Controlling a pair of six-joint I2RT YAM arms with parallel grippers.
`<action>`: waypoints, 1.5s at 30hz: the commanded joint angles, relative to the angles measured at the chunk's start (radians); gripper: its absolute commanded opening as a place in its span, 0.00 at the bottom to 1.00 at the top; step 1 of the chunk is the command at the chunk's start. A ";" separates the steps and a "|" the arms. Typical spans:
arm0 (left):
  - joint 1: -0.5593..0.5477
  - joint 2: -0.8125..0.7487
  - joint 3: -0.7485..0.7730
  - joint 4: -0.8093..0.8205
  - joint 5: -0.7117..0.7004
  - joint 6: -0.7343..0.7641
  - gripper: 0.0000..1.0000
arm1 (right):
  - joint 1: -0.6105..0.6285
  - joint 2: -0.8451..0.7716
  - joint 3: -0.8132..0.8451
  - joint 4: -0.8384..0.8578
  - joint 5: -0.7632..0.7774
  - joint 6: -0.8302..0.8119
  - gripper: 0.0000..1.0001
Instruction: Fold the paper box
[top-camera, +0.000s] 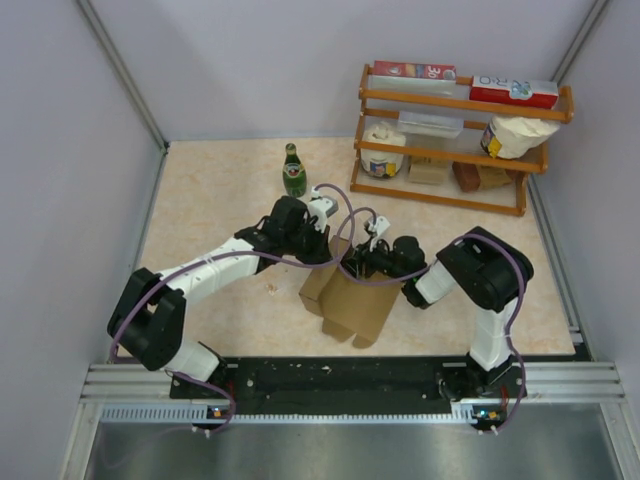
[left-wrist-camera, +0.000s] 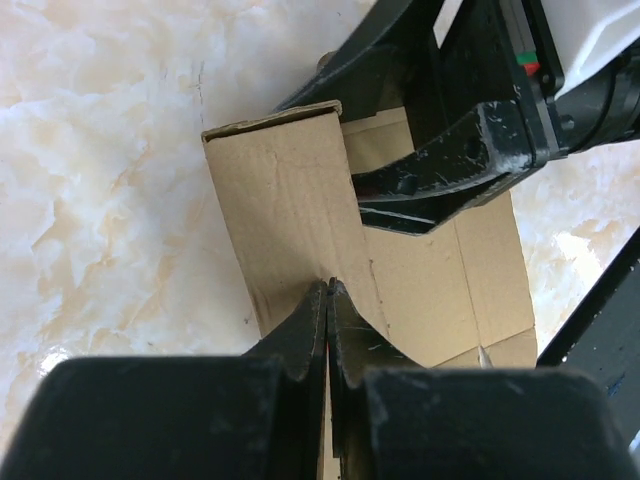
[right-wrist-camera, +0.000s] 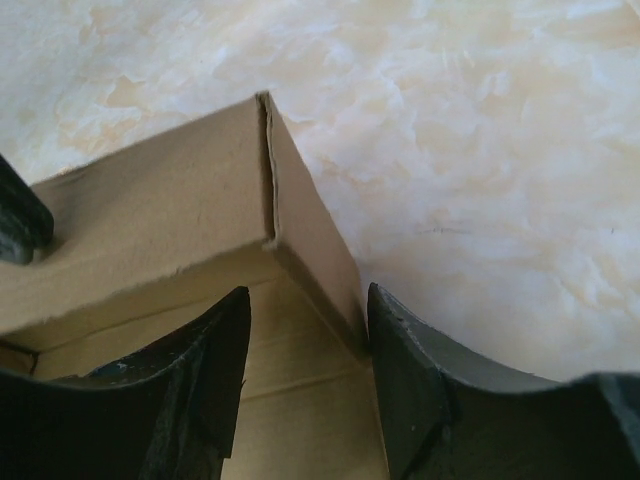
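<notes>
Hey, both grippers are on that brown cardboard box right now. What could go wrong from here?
1. The left gripper is pinched shut on just a thin edge of the paper box; a pull could slip off or tear it.
2. The right gripper straddles one of its walls with jaws open, so pushing may buckle the card instead of folding it.
3. The two grippers sit very close together and might collide.

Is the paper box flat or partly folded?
Partly folded. The paper box has two walls meeting at a raised corner, and its inside is open to view.
</notes>
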 joint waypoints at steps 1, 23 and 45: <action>-0.004 -0.043 -0.004 -0.032 -0.018 0.014 0.00 | 0.010 -0.072 -0.057 0.097 -0.009 0.000 0.50; -0.004 -0.039 0.003 -0.015 -0.024 0.006 0.00 | 0.006 -0.791 -0.119 -0.705 0.428 0.185 0.70; -0.041 -0.107 0.031 -0.064 -0.161 0.012 0.04 | -0.045 -1.209 -0.156 -1.156 0.651 0.256 0.90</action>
